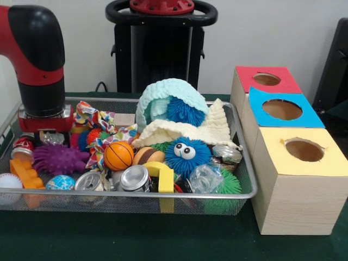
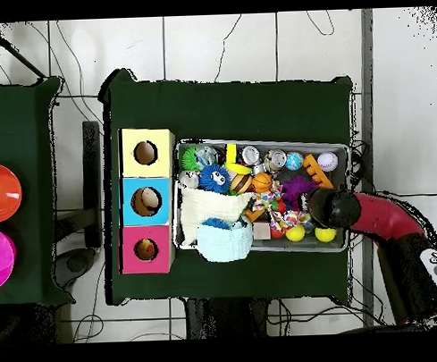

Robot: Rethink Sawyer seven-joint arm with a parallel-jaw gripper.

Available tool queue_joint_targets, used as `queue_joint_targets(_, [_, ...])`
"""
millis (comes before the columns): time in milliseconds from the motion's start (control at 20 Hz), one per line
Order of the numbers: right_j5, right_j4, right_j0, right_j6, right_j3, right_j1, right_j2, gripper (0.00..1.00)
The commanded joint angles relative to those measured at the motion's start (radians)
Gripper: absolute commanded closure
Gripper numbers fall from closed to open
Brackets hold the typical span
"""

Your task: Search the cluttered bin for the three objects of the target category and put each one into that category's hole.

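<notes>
Nearest the lower edge of the front view, the silver wire-mesh bin [image 1: 163, 194] shows its front rim, and just behind it lie two shiny metal cans [image 1: 134, 178] with their tops up, a yellow plastic block [image 1: 161, 175], a clear crumpled plastic ball [image 1: 205, 178] and a green spiky rubber ball [image 1: 230, 185]. At lower left sit a white baseball [image 1: 9, 185], an orange toothed plastic brick [image 1: 24, 175] and a small blue-and-white patterned ball [image 1: 60, 182].

One row deeper, left to right, I see a purple spiky rubber toy [image 1: 57, 159], a small orange basketball [image 1: 118, 155], a brown-and-tan ball [image 1: 147, 156] and a blue fuzzy ball with googly eyes [image 1: 187, 155]. A cream knitted cloth [image 1: 204, 130] drapes across the middle, and a pale mint knitted cap [image 1: 168, 98] arches behind it over another blue spiky ball [image 1: 185, 111].

My gripper [image 1: 48, 133] is down in the bin's left end in the front view, at the right end in the overhead view [image 2: 326, 205], among a patterned fabric ribbon [image 1: 100, 128] and a red can [image 1: 23, 144]. The clutter hides my jaws, so I cannot tell how they stand.

At right in the front view stand three wooden boxes in a line: the yellow-topped box [image 1: 304, 157] nearest, the blue-topped box [image 1: 283, 109] behind it, the red-topped box [image 1: 266, 80] farthest, each with a round hole. I cannot tell which category is wanted.
</notes>
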Motion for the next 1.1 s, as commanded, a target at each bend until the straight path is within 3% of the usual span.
queue_joint_targets(50, [0.026, 0.042, 0.029, 0.084, -0.08, 0.017, 0.036, 0.0])
queue_joint_targets(150, [0.025, 0.056, 0.013, 0.07, -0.071, 0.021, 0.057, 0.0])
queue_joint_targets(200, [0.024, 0.063, 0.006, 0.062, -0.067, 0.022, 0.068, 1.0])
queue_joint_targets(800, [-0.05, 0.056, 0.01, 0.11, 0.027, -0.018, 0.032, 1.0])
queue_joint_targets(1100, [-0.045, 0.071, -0.017, 0.105, 0.152, -0.13, 0.041, 1.0])
